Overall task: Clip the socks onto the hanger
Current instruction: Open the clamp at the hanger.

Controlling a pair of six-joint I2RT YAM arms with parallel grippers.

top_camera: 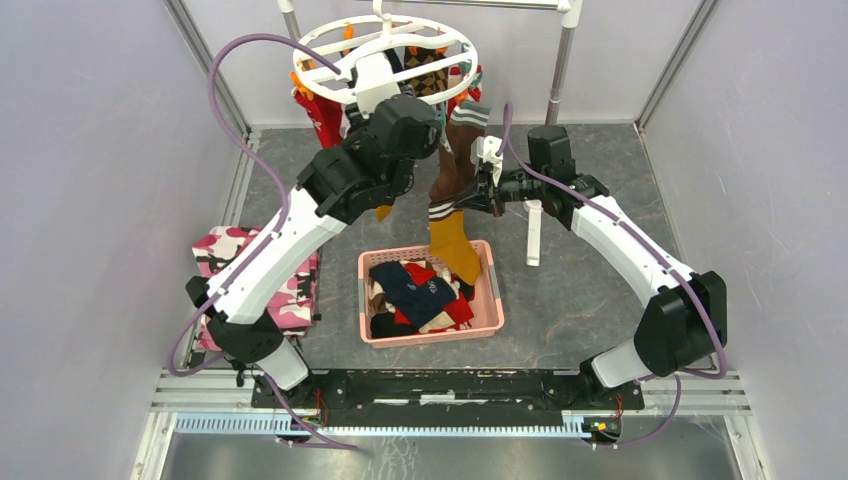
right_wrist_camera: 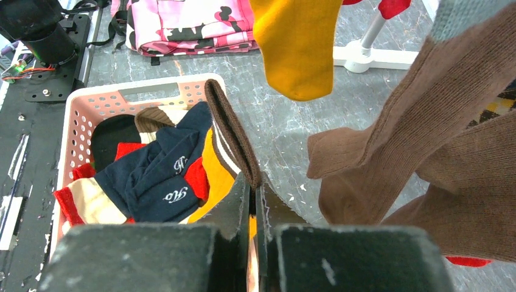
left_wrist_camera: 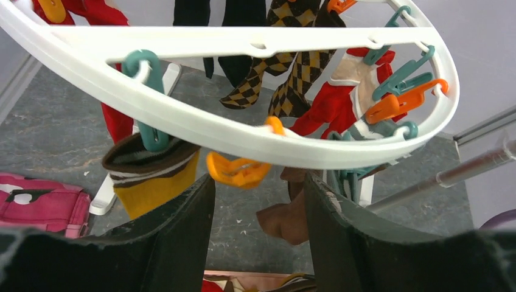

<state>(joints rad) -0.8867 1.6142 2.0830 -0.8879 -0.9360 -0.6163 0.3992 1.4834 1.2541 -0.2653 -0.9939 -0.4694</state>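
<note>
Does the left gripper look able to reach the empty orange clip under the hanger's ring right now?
Likely yes: the left gripper is open and lined up with the orange clip, which hangs empty from the hanger, with nothing between them.

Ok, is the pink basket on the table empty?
No, the pink basket holds a heap of socks, navy, red and black among them.

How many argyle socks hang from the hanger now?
2: one argyle sock beside the black sock, the other beside the red sock, under the hanger. More may be hidden.
</note>
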